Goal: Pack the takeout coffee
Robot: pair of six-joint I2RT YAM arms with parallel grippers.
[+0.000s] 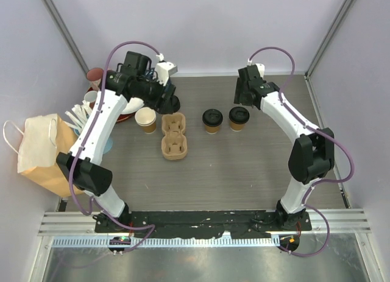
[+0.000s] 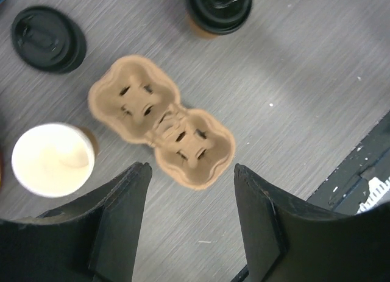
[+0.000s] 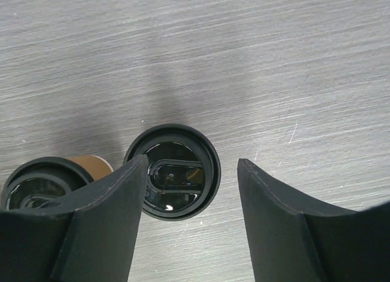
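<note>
Right jaws hang released & empty over one lidded cup (image 3: 173,171), off-centre w/ its twin (image 3: 33,183) close by on the table (image 3: 274,63) near the carrier (image 1: 173,136), so a close may catch it askew or tip either; left jaws released too, above the empty carrier.

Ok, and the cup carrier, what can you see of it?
The carrier is a two-cup tray of tan moulded pulp, shaped as two rounded wells joined at a narrow waist. Each well has slotted flaps at its bottom, and both wells are empty. It lies flat on the table, apart from the lidless cup beside it. Nothing touches it. The left gripper hangs open above one end.
</note>
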